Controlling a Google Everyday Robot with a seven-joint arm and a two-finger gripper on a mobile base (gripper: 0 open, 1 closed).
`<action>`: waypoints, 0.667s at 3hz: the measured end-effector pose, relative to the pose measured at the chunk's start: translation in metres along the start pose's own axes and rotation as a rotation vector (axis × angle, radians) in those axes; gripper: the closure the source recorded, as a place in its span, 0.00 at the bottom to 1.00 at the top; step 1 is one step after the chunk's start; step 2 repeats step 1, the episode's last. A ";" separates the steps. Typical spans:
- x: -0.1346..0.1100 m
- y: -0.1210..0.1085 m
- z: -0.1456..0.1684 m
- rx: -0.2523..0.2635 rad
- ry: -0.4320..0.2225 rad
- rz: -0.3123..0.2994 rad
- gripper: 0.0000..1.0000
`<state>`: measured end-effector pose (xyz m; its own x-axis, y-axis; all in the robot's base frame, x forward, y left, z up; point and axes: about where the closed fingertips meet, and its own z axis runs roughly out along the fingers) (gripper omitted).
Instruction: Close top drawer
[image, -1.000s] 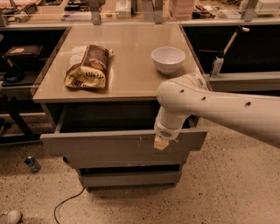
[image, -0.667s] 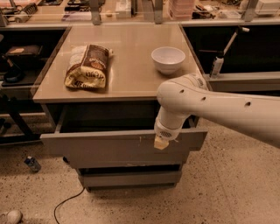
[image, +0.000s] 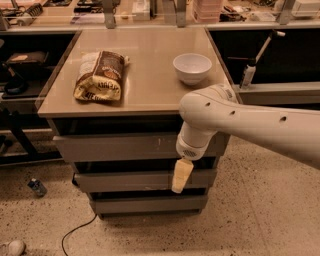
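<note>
Arm (image: 250, 125), white and bulky, reaches in from the right across the front of a grey drawer cabinet. Its wrist covers the right part of the top drawer (image: 115, 147). The gripper (image: 182, 176) hangs pointing down just below that drawer's lower edge, in front of the middle drawer (image: 125, 180). Can't tell if the gripper is open or closed, and it carries nothing visible.

The top drawer front sits up and left of the gripper. It looks pushed in, close to flush with the fronts below, with a dark band between it and the top. Step judged: end of the push, closing nearly or fully done. Next move likely needs a short final press against the panel if any gap remains, then a straight pull-back clear of the fronts.

The surface (image: 150, 85) is tan and lies above the gripper. A chip bag (image: 100, 76) lies on it up and to the left, and a white bowl (image: 192, 67) stands almost straight above.

Speckled floor (image: 260, 215) lies below. A cluttered counter (image: 150, 17) runs far behind, and a spray bottle (image: 248, 75) stands up and to the right. A cable (image: 75, 232) trails low left, with a small bottle (image: 36, 187) far left.
</note>
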<state>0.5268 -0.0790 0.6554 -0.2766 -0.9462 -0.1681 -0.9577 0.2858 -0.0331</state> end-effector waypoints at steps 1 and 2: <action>0.000 0.000 0.000 0.000 0.000 0.000 0.00; 0.000 0.000 0.000 0.000 0.000 0.000 0.00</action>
